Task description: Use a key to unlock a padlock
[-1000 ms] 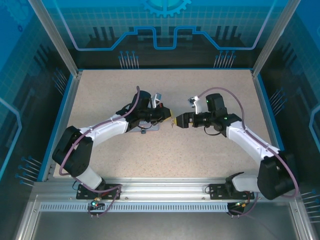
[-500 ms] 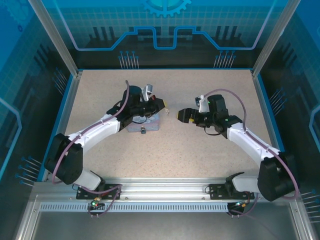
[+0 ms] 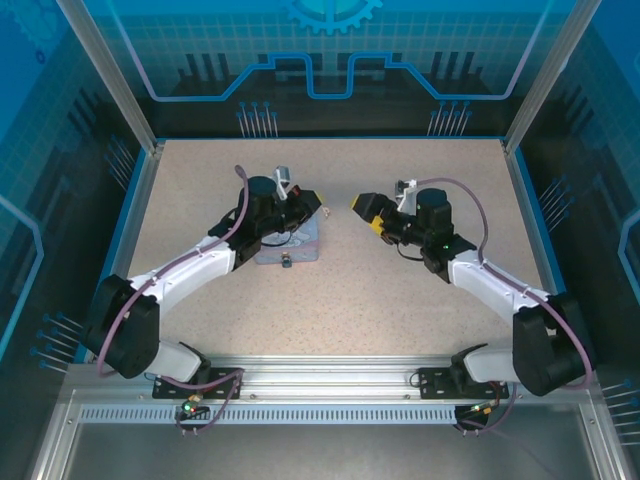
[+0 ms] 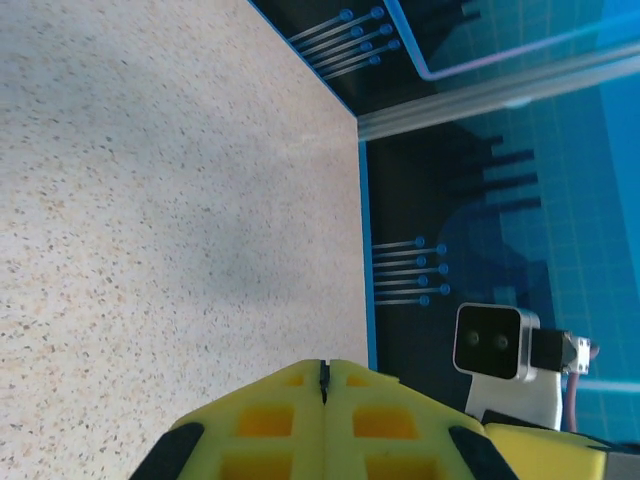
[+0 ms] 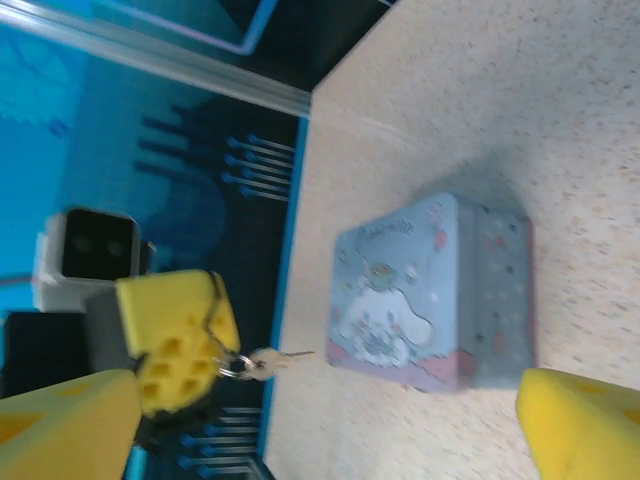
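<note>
Left claw (image 4: 323,372) pressed together on the key (image 5: 290,355) above the tin's (image 5: 430,300) far side, padlock (image 3: 286,263) at the tin's near edge, right claw (image 3: 365,207) spread, empty; risk: key, seemingly held by the dark cord on its ring, could swing and miss the keyhole.

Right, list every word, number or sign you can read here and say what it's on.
Nothing is clear enough to quote.
On the tin: a line of script above the lid's cartoon figure, too blurred to read.
On the back panel: gear and circuit graphics, no words.
On the key in the left pincer: too small to show any stamp.
</note>
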### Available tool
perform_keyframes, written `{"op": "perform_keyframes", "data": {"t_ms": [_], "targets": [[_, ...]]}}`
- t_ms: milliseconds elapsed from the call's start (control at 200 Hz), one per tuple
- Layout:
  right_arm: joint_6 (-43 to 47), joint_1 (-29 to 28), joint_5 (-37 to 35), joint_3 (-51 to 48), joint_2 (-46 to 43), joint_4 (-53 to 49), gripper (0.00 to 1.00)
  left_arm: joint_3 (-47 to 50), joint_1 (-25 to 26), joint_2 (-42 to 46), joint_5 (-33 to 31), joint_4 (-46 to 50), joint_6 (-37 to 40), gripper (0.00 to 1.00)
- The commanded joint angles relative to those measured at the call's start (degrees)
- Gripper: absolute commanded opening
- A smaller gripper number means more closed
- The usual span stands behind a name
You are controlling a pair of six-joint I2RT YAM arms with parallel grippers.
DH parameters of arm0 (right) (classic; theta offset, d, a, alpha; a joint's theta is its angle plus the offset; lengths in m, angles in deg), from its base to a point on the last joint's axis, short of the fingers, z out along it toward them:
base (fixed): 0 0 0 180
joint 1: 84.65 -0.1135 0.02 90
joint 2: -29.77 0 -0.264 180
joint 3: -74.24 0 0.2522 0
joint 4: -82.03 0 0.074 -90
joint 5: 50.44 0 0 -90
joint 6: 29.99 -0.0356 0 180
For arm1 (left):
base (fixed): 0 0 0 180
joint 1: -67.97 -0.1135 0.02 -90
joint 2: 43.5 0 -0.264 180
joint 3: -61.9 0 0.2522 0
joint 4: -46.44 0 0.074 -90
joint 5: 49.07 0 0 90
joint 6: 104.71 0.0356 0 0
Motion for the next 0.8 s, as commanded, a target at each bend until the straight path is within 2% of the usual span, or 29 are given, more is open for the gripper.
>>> {"op": "perform_keyframes", "data": {"t_ms": [0, 115, 325, 455, 630, 795], "targets": [[-8.4, -1.9, -4.3, -0.7, 2.3, 13.1, 0.86, 1.4, -0.3, 2.4, -5.9, -5.0, -4.1, 0.00], [-11.0, -3.3, -5.4, 1.1, 5.3, 16.6, 0.75, 2.0, -0.2, 2.7, -7.3, -6.7, -4.4, 0.00], [-15.9, -5.7, -6.3, 4.6, 13.0, 24.6, 0.66, 3.8, 0.0, 2.6, -10.0, -11.3, -8.0, 0.00], [-18.1, -7.0, -6.5, 6.6, 17.2, 29.3, 0.58, 4.5, 0.0, 2.8, -11.7, -11.9, -9.9, 0.00], [-18.2, -8.2, -6.3, 8.3, 19.8, 30.5, 0.52, 4.5, 0.2, 3.5, -12.8, -10.8, -10.1, 0.00], [-18.6, -8.8, -5.9, 10.9, 21.1, 31.4, 0.51, 4.5, 0.2, 3.6, -12.9, -10.9, -10.2, 0.00]]}}
